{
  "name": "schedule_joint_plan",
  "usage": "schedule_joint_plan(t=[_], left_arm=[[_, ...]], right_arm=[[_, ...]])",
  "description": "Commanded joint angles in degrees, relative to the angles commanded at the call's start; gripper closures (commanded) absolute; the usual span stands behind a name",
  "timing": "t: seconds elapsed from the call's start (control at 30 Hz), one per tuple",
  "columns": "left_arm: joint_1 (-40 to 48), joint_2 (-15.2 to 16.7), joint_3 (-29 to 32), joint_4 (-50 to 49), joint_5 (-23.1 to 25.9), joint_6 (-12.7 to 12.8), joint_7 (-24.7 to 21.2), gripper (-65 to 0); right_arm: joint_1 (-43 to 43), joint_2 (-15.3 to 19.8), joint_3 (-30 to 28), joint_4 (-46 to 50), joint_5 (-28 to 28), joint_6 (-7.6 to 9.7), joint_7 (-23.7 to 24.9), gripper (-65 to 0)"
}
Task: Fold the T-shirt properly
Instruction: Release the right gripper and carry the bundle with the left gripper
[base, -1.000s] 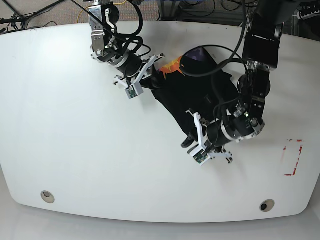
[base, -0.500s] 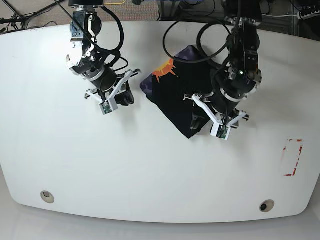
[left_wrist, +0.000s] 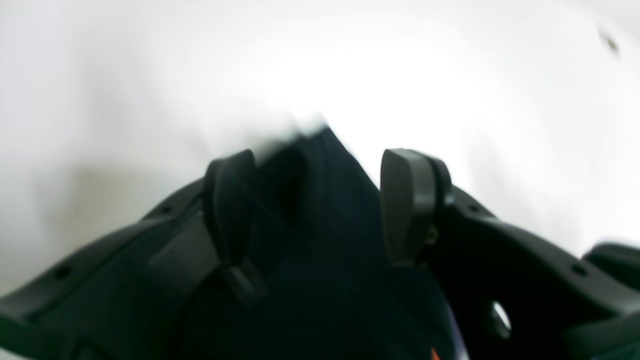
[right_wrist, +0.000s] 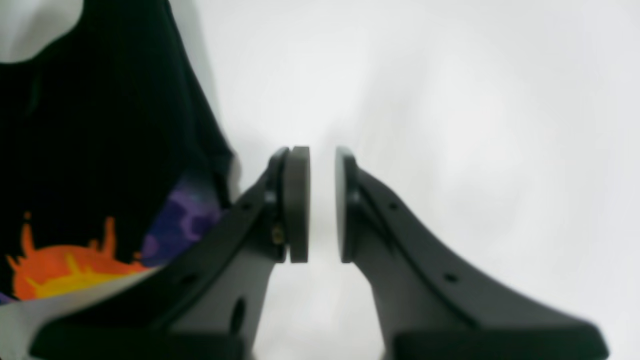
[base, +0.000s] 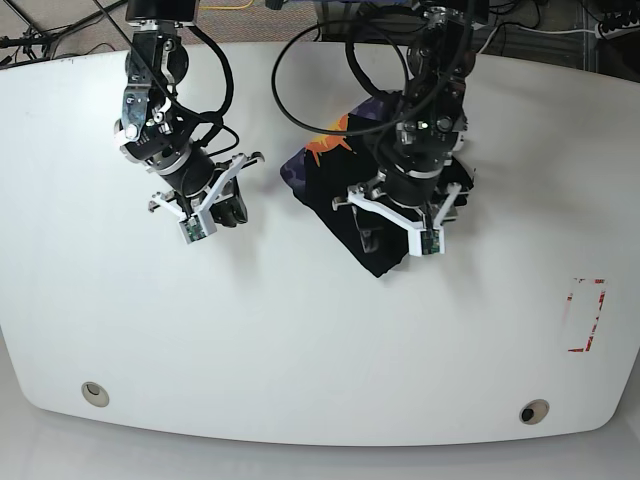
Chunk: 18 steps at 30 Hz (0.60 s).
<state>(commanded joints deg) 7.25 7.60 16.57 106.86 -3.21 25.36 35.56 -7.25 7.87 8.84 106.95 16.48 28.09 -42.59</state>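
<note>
**Soft black shirt bunched mid-bench, left pincer poised over its corner**

The T-shirt lies in a compact, partly folded heap on the white bench, toward the far middle. It is black, though an orange-and-yellow sun print and a purple patch show at its upper-left edge, so it is not plain.

The left pincer hangs over the shirt's near corner. In the left wrist view its pads stand wide apart with dark cloth between them, not pinched. The right pincer sits off to the side over bare bench, clear of the cloth. Its pads are narrow, a thin gap between them, holding nothing.

The fabric looks light, limp and matte: it should drape, bunch and drag over the smooth surface rather than keep a crease. A sound hold would be a pinch at an outer corner or hem, through every layer, so the lower layers do not slip free.
</note>
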Motion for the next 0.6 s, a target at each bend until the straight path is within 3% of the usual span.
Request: schedule_joint_plan(t=[0.07, 0.17, 0.33, 0.6], left_arm=[[0.00, 1.05, 0.44, -2.02, -0.09, 3.96, 0.00, -36.9], [0.09, 1.40, 0.53, -4.22, -0.09, 6.42, 0.00, -36.9], [0.26, 1.40, 0.62, -8.26, -0.18, 6.95, -0.44, -36.9], [0.70, 1.40, 4.13, -16.97, -0.18, 6.95, -5.98, -36.9]], right_arm=[[0.00, 0.00, 0.00, -0.26, 0.00, 0.00, 0.00, -8.6], [-0.09, 0.09, 0.09, -0.35, 0.00, 0.00, 0.00, -8.6], [-0.44, 0.26, 0.09, -0.26, 0.00, 0.00, 0.00, -8.6], [-0.53, 0.26, 0.09, -0.26, 0.00, 0.00, 0.00, -8.6]])
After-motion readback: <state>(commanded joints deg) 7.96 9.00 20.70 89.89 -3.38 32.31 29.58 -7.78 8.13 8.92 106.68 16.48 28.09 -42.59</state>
